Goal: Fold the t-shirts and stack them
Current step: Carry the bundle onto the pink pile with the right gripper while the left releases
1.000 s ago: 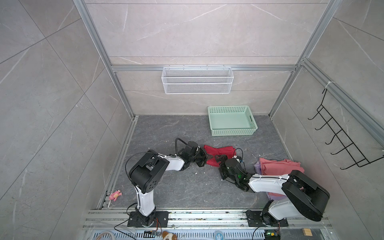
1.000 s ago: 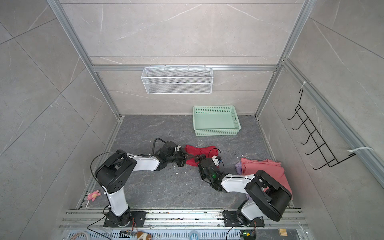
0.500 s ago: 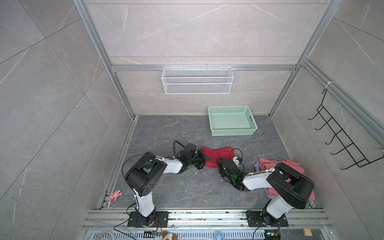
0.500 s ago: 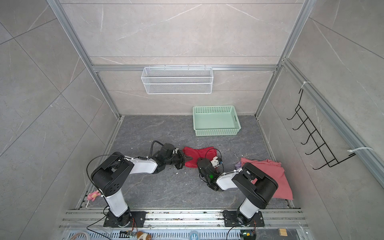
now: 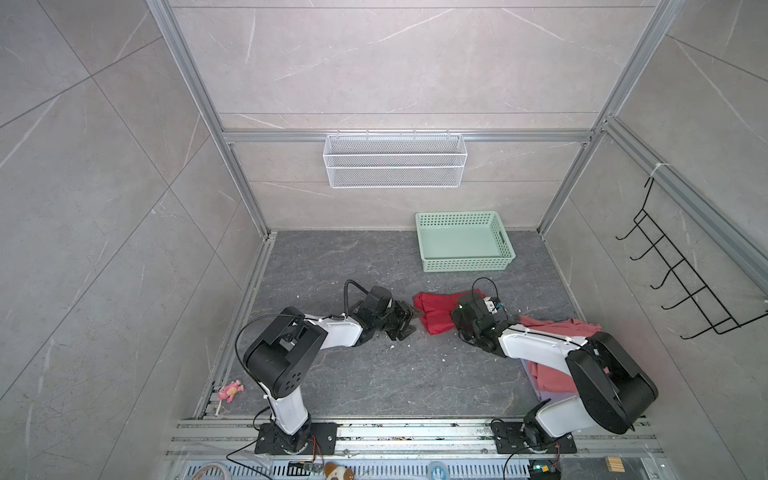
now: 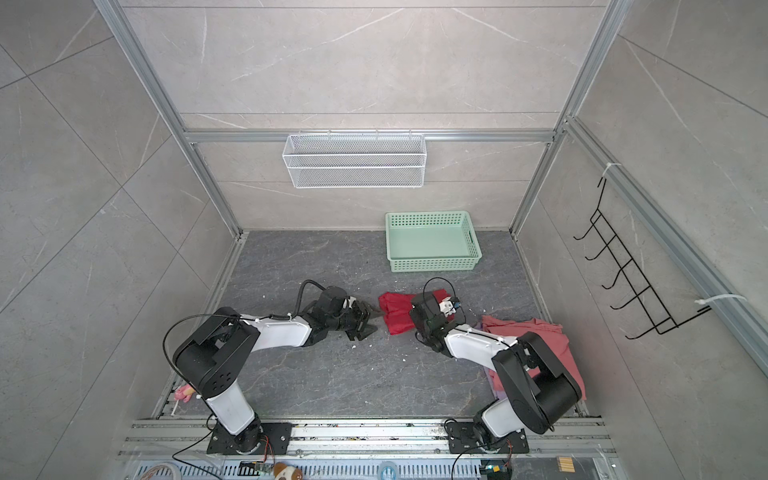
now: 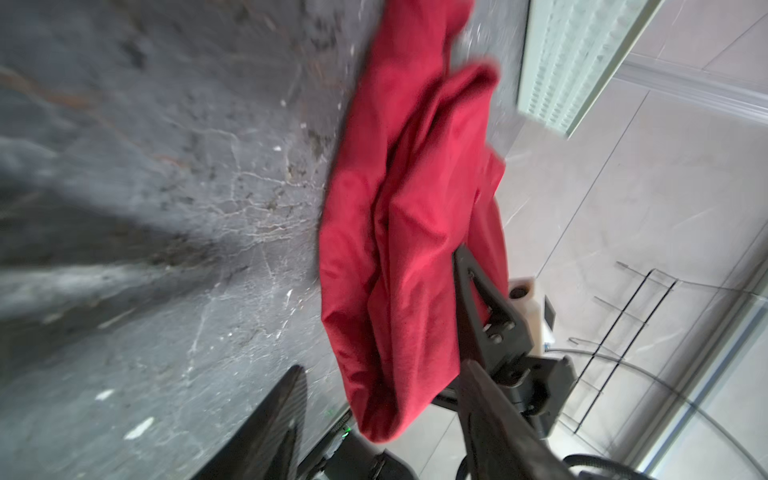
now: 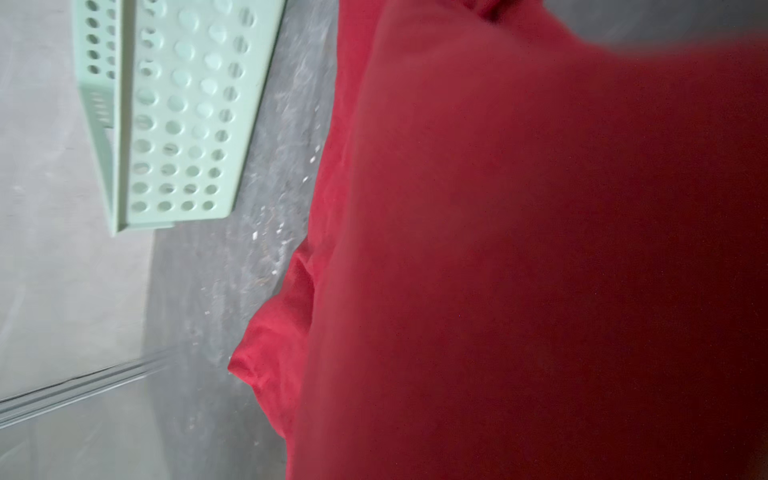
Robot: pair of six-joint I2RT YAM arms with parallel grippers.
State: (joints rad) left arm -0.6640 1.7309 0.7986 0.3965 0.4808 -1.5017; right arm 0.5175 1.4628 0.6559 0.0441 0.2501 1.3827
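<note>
The red t-shirt (image 5: 434,311) (image 6: 397,311) lies bunched on the grey floor at mid-depth. In the left wrist view the red t-shirt (image 7: 395,249) hangs partly lifted. My right gripper (image 5: 456,322) is over its right part, and one of its fingers (image 7: 482,299) presses on the cloth. Red cloth (image 8: 540,249) fills the right wrist view and hides the jaws. My left gripper (image 5: 406,321) (image 7: 381,365) stands open at the shirt's left edge, not pinching it. The salmon-pink t-shirt (image 5: 548,328) lies folded at the right over a lavender one (image 5: 540,388), under the right arm.
A mint-green basket (image 5: 465,264) (image 8: 178,124) stands at the back right, just behind the red shirt. A white wire basket (image 5: 395,166) hangs on the back wall and a black hook rack (image 5: 673,286) on the right wall. A small pink toy (image 5: 230,390) lies by the left rail.
My left gripper has opened, let go of the red shirt and drawn slightly left. My right gripper moved onto the shirt and closed on it. The shirt now lies narrower, shifted right.
</note>
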